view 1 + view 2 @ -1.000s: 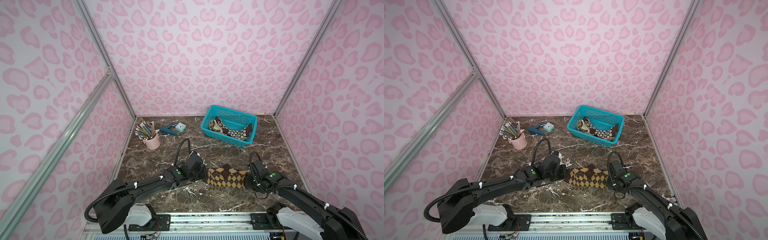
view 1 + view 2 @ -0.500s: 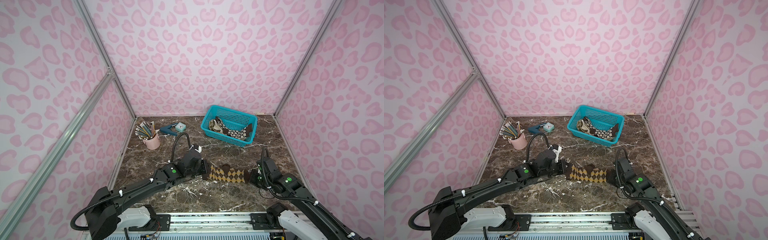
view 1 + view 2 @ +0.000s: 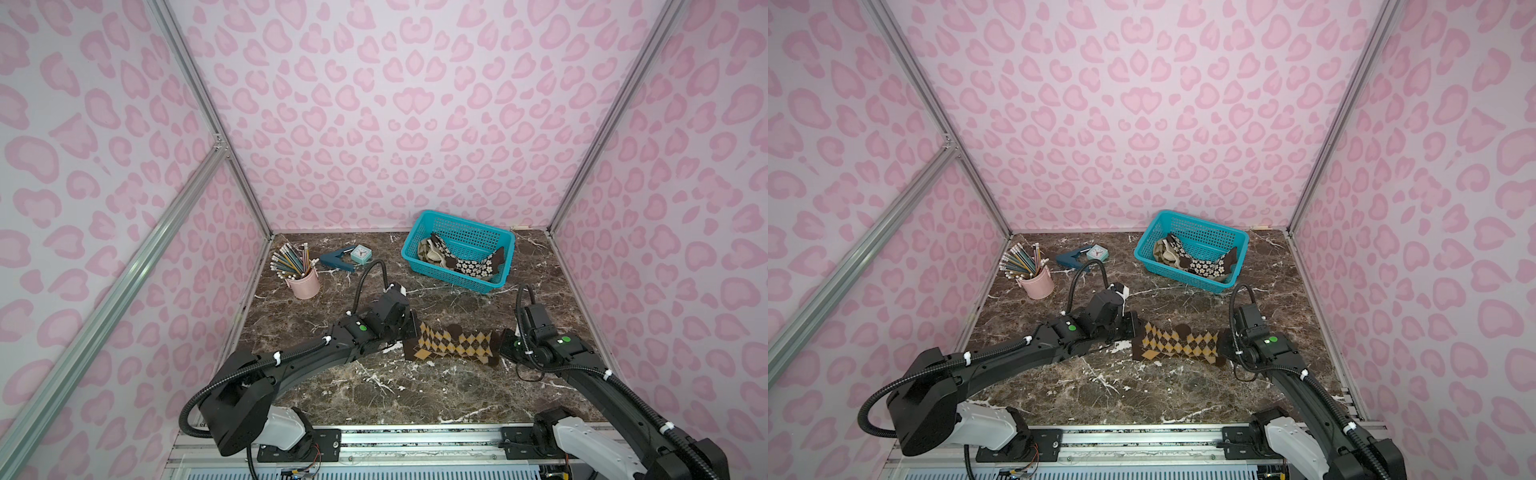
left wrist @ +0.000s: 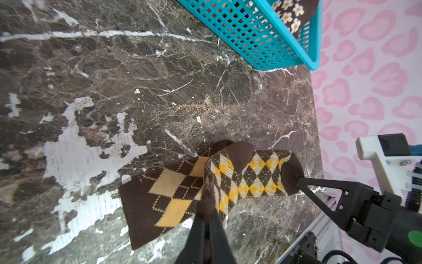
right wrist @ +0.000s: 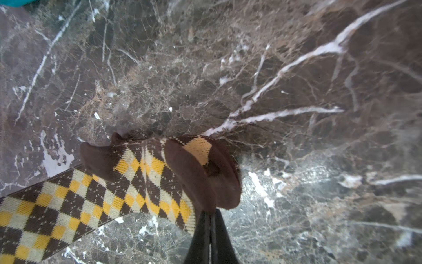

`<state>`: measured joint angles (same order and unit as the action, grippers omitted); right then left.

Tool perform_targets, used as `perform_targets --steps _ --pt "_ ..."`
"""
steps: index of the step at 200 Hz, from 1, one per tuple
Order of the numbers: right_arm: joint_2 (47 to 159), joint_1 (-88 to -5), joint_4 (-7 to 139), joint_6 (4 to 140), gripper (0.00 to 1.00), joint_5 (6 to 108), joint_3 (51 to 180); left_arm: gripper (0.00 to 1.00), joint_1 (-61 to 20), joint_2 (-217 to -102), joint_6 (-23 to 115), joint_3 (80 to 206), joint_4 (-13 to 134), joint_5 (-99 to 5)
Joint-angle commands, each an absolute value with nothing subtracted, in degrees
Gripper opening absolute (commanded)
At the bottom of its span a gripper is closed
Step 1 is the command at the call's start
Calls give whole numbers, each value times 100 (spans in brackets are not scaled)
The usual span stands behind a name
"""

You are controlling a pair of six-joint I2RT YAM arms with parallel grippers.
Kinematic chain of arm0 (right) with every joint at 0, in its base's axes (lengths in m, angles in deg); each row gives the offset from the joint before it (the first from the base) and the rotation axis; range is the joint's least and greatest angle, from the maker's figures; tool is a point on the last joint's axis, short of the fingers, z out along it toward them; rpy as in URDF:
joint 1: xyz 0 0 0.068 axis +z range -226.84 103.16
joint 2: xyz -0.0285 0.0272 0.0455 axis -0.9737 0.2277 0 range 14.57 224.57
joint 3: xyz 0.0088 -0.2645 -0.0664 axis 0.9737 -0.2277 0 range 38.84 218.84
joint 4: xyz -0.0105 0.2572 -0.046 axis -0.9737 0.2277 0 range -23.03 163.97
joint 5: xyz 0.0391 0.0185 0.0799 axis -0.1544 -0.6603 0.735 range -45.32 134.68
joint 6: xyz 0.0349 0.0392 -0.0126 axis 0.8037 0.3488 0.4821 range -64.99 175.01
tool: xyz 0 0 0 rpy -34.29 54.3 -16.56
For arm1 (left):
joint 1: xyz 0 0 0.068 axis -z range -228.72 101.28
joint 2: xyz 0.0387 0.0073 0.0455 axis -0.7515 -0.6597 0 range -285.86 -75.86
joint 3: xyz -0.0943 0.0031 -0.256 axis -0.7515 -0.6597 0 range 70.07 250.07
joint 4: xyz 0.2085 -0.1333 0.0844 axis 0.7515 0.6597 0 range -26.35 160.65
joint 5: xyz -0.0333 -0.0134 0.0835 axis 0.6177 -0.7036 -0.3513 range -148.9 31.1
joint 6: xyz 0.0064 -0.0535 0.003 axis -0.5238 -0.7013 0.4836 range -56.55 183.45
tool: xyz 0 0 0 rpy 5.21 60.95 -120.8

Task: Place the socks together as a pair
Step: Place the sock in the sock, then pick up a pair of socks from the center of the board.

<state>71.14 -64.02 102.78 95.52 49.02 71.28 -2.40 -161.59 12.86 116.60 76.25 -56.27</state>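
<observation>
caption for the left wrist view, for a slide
The left gripper and right gripper hold opposite ends of the argyle socks

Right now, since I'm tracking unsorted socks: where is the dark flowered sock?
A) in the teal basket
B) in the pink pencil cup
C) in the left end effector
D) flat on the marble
A: the flowered sock lies inside the teal basket; only the argyle socks are outside it.

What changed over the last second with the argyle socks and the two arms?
The arms rose a little, keeping the argyle socks stretched in a strip between them low over the table. The left tool and right tool stay shut on opposite ends, and nothing was let go. The basket and pencil cup did not move.
</observation>
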Motion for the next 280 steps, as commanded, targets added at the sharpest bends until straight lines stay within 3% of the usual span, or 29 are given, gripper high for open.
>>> perform_targets --steps 1,21,36,47,66,94,101,116,193,280 --pt "7295 -6504 9689 9430 1 5102 6948 3 -285 -16475 1487 11576 7080 -5660" --pt "7492 -6533 9651 9371 19 5136 6904 7 -284 -16725 1515 11583 7018 -5651" --pt "7601 -6550 9765 9369 38 5148 6972 20 -287 -16795 1544 11672 7188 -5696" --pt "7635 -6550 9827 9360 46 5130 7010 31 -285 -16746 1505 11647 7266 -5772" --pt "7655 -6567 9990 9359 54 5110 7089 47 -315 -16620 1415 11611 7433 -5865" --pt "7410 -6568 10279 9364 60 5090 7291 60 -320 -16281 1111 11560 7984 -5882" --pt "7304 -6572 10305 9352 62 5125 7318 69 -320 -16151 975 11481 8007 -5845" --pt "7120 -6569 10354 9357 64 5208 7385 76 -322 -15933 678 11316 7947 -5683" --pt "6748 -6279 10053 9186 71 5893 7472 76 -325 -16819 419 11787 8209 -5257" --pt "6686 -5991 9957 9195 71 5997 7675 60 -74 -18420 1354 12837 9140 -5674"
